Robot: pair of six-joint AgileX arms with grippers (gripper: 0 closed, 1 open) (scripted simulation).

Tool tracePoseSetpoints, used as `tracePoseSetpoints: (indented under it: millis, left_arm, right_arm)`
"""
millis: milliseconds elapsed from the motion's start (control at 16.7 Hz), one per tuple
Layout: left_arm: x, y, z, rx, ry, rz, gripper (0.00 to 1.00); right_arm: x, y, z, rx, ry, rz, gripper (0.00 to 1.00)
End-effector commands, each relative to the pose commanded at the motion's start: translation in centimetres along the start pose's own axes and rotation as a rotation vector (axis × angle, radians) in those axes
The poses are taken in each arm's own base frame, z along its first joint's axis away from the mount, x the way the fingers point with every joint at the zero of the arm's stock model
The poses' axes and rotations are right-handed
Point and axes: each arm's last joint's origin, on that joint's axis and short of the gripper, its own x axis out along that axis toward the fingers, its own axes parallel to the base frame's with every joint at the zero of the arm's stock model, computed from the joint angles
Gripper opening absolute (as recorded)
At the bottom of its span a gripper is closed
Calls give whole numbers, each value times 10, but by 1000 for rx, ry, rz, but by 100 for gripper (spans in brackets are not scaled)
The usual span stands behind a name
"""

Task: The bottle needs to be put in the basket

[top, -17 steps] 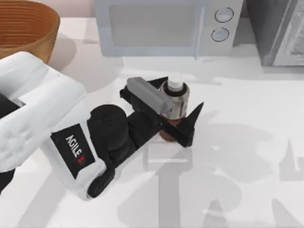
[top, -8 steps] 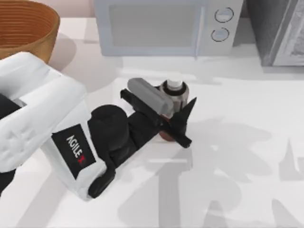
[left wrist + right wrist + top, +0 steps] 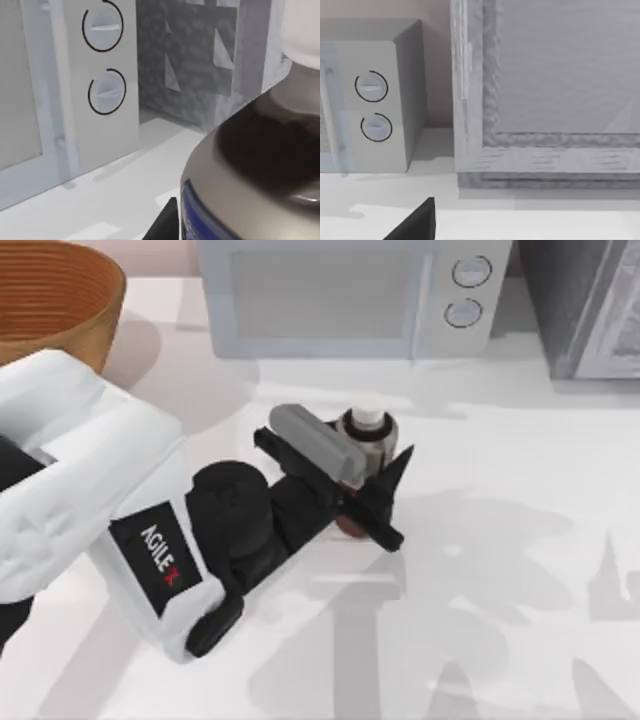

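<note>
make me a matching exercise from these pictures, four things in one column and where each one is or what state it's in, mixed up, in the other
Things:
1. bottle
2. basket
3. microwave
4. left gripper

Places or states:
A. at the table's far edge, middle, with two round dials on its front
B. far left corner of the table, nothing visible in it
C. upright near the middle of the table, white cap on top
D. fingers shut on the bottle's sides

Pairs: 1-C, 2-B, 3-A, 4-D
</note>
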Motion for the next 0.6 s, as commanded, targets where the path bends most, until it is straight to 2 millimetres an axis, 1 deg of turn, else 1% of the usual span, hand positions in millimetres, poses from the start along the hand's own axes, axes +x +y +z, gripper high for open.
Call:
tracePoseSetpoints:
  millis: [360, 480, 600]
  left_arm:
    - [0, 1, 0, 1, 0, 2, 0]
    - [7, 3, 10, 37, -48, 28, 0]
    - [23, 9, 33, 118, -150, 97, 0]
  right_arm:
    - [0, 0, 0, 0, 0, 0, 100]
    - [0, 0, 0, 0, 0, 0, 100]
    - [0, 0, 0, 0, 0, 0, 100]
